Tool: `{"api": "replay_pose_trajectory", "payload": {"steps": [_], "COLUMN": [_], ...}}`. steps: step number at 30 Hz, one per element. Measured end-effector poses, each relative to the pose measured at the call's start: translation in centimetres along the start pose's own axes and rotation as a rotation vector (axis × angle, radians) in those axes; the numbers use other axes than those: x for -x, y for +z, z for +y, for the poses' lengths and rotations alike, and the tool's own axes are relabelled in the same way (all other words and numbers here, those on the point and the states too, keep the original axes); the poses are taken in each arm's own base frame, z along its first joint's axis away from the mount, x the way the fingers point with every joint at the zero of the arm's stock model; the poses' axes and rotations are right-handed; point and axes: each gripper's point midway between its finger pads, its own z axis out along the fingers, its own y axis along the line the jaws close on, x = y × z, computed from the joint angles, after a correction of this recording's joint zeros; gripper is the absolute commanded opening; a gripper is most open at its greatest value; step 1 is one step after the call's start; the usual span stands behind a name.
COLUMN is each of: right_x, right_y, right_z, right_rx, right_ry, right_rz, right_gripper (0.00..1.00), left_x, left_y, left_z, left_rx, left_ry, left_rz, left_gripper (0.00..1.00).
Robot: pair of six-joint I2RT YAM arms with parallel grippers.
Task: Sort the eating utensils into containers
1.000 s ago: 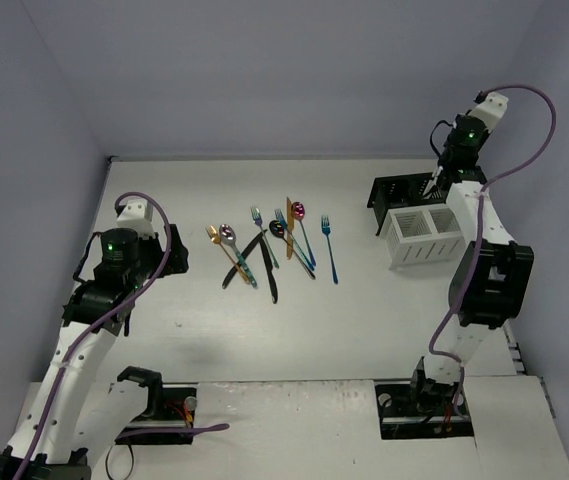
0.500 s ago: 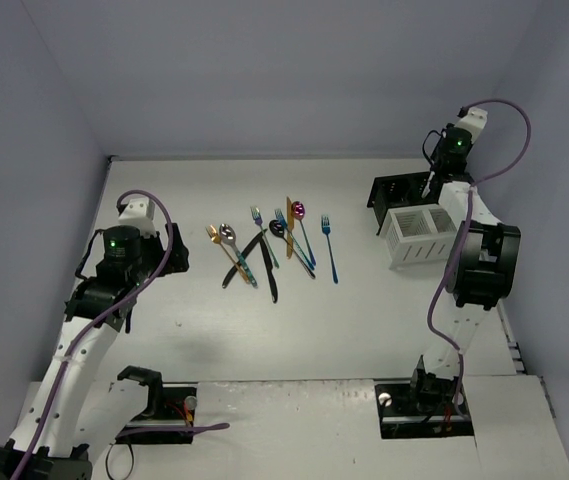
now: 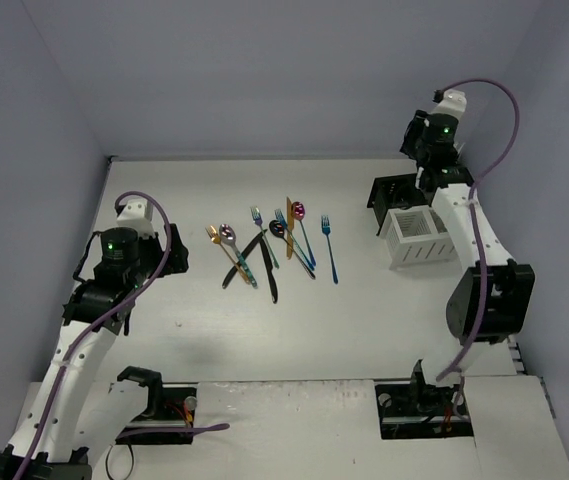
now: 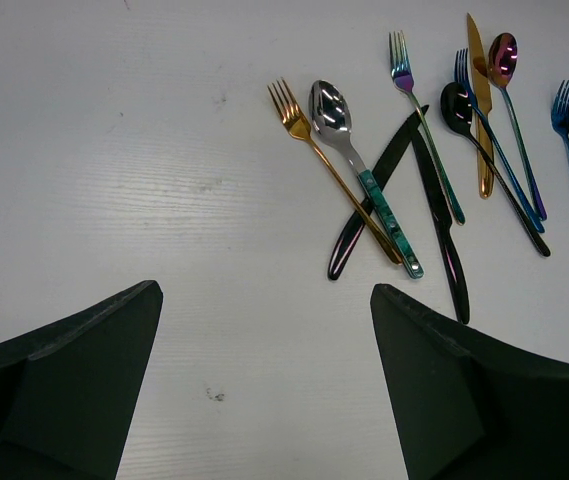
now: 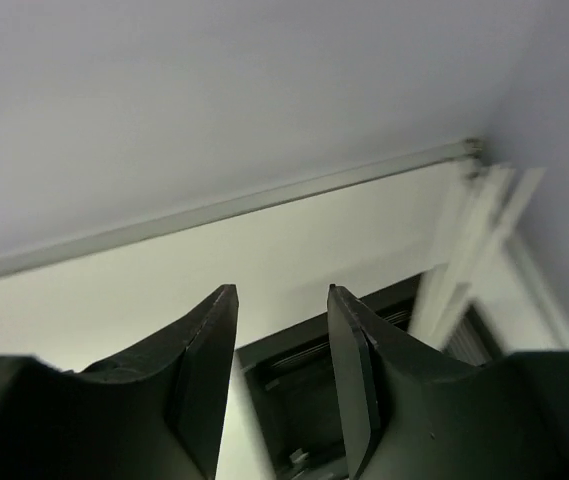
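While hovering over the black caddy (image 3: 389,192) with right fingers (image 5: 209,360) slightly parted and empty, reads as the drop-off step; calls next for picking one handle cleanly from the crossed utensils (image 4: 442,215) on the tabletop (image 4: 114,150), just ahead of the wide, empty left fingers (image 4: 64,370).

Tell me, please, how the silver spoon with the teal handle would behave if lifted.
The silver spoon with the teal handle is probably stiff: it looks like metal. Its glossy bowl suggests a slippery grip. It crosses a black knife beside the gold fork, so lifting may nudge both.
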Motion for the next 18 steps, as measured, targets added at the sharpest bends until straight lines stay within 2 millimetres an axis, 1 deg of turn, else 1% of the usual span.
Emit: {"api": "replay_pose_trajectory", "payload": {"steps": [1,3,4,6,8,10,12,15,18], "right_x": [0.1,-1.1,-2.3,-5.5,-9.3,-13.1,-16.4,-20.4,-23.8], "right_y": [-1.3,-3.5,-4.4,-5.5,-6.4,-7.1,-7.7,-8.3,-8.7], "right_z": [1.8,5.2,6.6,8.3,9.2,9.7,10.1,10.7,11.2], "right_rx": [0.048,0.142,0.181,0.223,0.243,0.246,0.243,0.238,0.230], "right_ry": [-0.001,-0.010,-0.019,-0.044,-0.076,-0.107,-0.138,-0.176,-0.206], "right_rz": [0.009,0.062,0.099,0.196,0.308,0.420,0.518,0.629,0.717], "right_gripper": [0.39,0.39,0.38,0.38,0.38,0.38,0.38,0.37,0.35], "left_x": [0.0,0.0,0.0,0.0,-0.1,-0.1,0.0,0.0,0.0], "left_y": [0.0,0.0,0.0,0.0,0.0,0.0,-0.1,-0.1,-0.1], "left_z": [0.0,-0.1,-0.1,-0.2,-0.2,-0.3,-0.3,-0.3,-0.3], "left_rx": [0.000,-0.004,-0.007,-0.009,-0.013,-0.015,-0.017,-0.017,-0.018], "left_ry": [0.000,0.000,0.000,-0.001,-0.002,-0.004,-0.006,-0.008,-0.008], "left_rz": [0.000,0.001,0.002,0.003,0.003,0.003,0.003,0.001,0.001], "left_gripper": [0.83,0.83,0.83,0.83,0.83,0.83,0.83,0.83,0.83]}}
